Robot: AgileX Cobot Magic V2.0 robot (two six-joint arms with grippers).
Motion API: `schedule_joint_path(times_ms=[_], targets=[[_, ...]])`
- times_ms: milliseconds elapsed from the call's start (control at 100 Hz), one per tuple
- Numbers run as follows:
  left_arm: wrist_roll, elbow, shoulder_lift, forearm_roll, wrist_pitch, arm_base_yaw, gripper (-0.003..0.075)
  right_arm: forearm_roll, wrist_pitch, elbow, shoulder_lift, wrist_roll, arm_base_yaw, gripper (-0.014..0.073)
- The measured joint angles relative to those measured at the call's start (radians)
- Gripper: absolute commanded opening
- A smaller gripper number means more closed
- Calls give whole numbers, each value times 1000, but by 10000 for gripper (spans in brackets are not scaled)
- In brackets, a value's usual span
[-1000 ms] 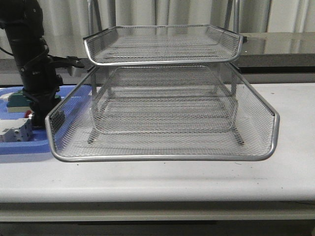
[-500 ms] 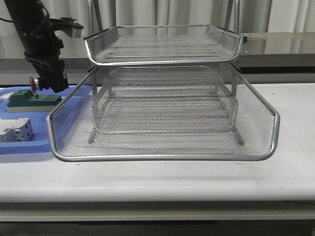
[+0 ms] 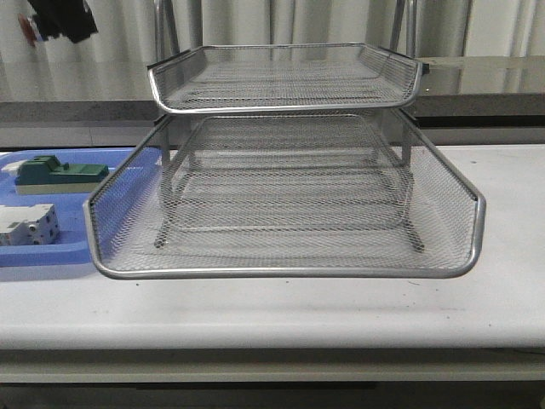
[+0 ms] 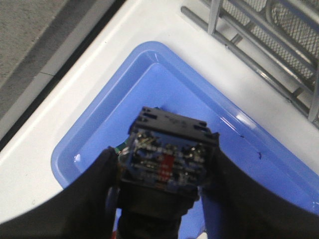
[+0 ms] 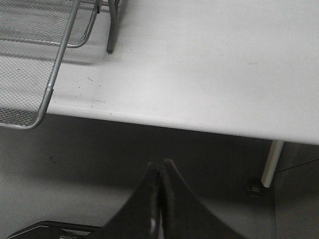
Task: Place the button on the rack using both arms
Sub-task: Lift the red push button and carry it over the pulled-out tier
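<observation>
1. The small push-button switch [image 4: 162, 162] sits clamped between the dark fingers [image 4: 97, 199] of the left tool [image 4: 159, 199], held high above the flat blue plastic tray [image 4: 89, 134].
2. In the left wrist view its black rear end faces the camera, with metal terminals and a red centre strip on a black body.
3. In the front view a red cap [image 3: 31, 36] shows at the top left, level with the two-tier silver wire-mesh rack [image 3: 285, 170] on the white bench [image 3: 502, 290].
4. The right tool [image 5: 158, 199] has its fingers pressed together, empty, beyond the bench edge.

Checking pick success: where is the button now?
The button is clamped in the left gripper, high above the blue tray, at the front view's top-left, left of the rack.
</observation>
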Motion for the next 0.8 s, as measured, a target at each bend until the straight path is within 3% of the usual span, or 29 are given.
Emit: schedule_joint_path(times_ms=[210,500,800], targets=[[-12,149,-158,1,2,-32,-20,0,0,0,0,0,0,-71],[-16,418,-340,-29,3,-186,-20,0,0,0,0,0,0,-71],[-16,481,-342,-101,2,-369,-20,0,0,0,0,0,0,-71]])
